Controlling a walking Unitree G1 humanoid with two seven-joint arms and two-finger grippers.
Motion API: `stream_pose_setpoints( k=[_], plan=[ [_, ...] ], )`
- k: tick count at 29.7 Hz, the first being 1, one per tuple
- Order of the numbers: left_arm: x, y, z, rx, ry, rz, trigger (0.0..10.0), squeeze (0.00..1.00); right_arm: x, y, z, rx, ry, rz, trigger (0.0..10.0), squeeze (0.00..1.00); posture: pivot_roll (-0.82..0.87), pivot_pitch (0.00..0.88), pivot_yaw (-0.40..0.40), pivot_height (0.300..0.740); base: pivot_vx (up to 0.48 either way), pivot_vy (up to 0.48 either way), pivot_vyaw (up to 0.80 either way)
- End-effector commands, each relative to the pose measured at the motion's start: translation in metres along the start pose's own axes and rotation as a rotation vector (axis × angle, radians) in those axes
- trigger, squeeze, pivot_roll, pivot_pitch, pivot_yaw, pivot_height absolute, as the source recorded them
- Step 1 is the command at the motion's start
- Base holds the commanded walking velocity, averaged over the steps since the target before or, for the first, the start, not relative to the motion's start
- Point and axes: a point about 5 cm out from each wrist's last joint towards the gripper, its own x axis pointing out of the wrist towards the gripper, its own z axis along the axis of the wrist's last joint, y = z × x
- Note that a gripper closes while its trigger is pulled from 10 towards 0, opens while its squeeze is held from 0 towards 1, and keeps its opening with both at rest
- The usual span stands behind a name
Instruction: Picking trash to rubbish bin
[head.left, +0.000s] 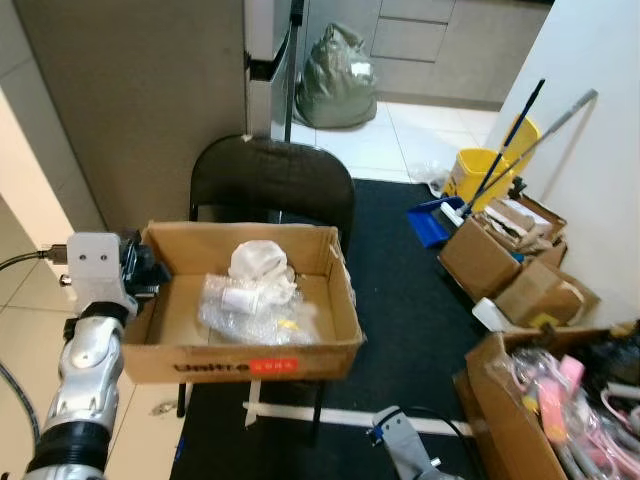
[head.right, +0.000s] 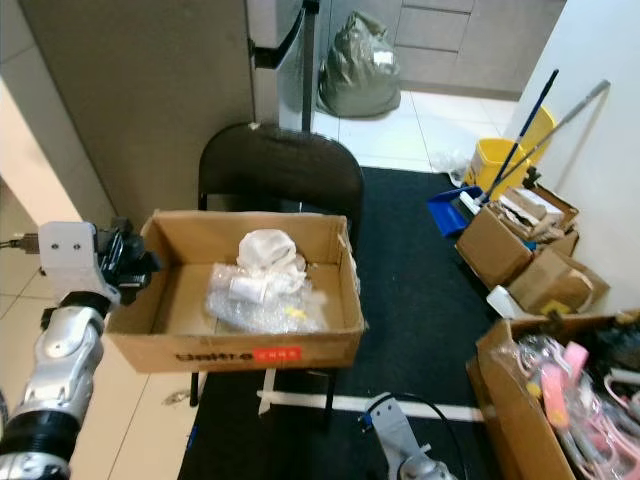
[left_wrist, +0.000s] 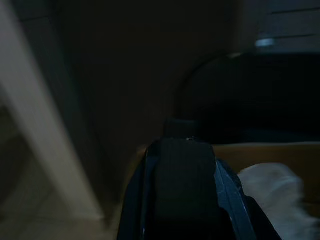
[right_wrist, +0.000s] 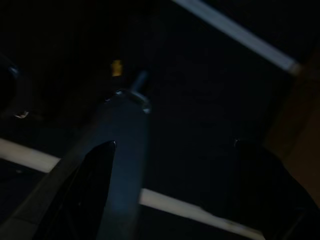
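A cardboard box (head.left: 250, 345) sits on a black chair (head.left: 272, 175). Inside the box lie crumpled white paper (head.left: 262, 262) and a clear plastic wrap (head.left: 250, 312). The left pincer (head.left: 148, 272) is at the box's left wall, apparently closed on a black piece of trash. The right pincer (right_wrist: 170, 190), low beside the box over the dark mat (head.left: 400, 300), stands with its fingers apart.

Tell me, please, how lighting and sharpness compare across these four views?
Left and right eye views: evenly lit and fairly sharp, the box and its trash easy to read. Left wrist view: dim and soft, the black finger blurred. Right wrist view: very dark, with pale floor strips across it.
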Motion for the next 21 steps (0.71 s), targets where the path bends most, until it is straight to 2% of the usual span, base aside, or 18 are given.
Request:
stream_pose_setpoints(
  k=[1,4,6,8,9,11,15,20,21],
  plan=[
    [-0.001,-0.004,0.001,-0.024,-0.002,-0.043,10.0,0.00,0.000,-0.001,-0.002,0.005,0.009,0.001,10.0,0.00,0.21,0.042,-0.048,0.740,0.368,0.000,0.00],
    [-0.001,-0.014,0.002,-0.043,-0.011,-0.122,10.0,0.00,0.000,-0.001,-0.002,0.004,0.009,0.000,10.0,0.00,0.21,0.041,-0.050,0.740,0.358,0.000,0.00],
    [-0.003,-0.023,0.001,-0.088,0.002,-0.190,10.0,0.00,0.000,-0.002,-0.003,0.002,0.011,-0.001,10.0,0.00,0.21,0.042,-0.050,0.740,0.259,0.000,0.00],
    [-0.004,-0.026,-0.001,-0.092,0.009,-0.217,10.0,0.00,0.000,-0.002,-0.003,0.001,0.011,-0.002,10.0,0.00,0.21,0.041,-0.051,0.740,0.126,0.000,0.00],
    [-0.007,-0.031,-0.002,-0.117,0.013,-0.260,10.0,1.00,-0.001,-0.003,-0.003,-0.001,0.013,-0.002,10.0,0.00,0.20,0.042,-0.051,0.740,0.000,0.000,0.00],
    [-0.012,-0.040,0.000,-0.171,-0.006,-0.327,10.0,1.00,-0.001,-0.003,-0.004,-0.003,0.014,-0.004,10.0,0.00,0.20,0.042,-0.053,0.740,0.000,0.000,0.00],
    [-0.014,-0.045,0.006,-0.230,-0.040,-0.371,10.0,1.00,-0.001,-0.004,-0.004,-0.005,0.014,-0.005,10.0,0.00,0.20,0.039,-0.054,0.740,0.000,0.000,0.00],
    [-0.024,-0.063,0.011,-0.280,-0.044,-0.522,10.0,1.00,-0.001,-0.006,-0.004,-0.007,0.013,-0.009,10.0,0.00,0.20,0.036,-0.054,0.740,0.000,0.000,0.00],
    [-0.024,-0.063,0.011,-0.280,-0.044,-0.522,10.0,1.00,-0.001,-0.006,-0.004,-0.007,0.013,-0.009,10.0,0.00,0.20,0.036,-0.054,0.740,0.000,0.000,0.00]
  ],
)
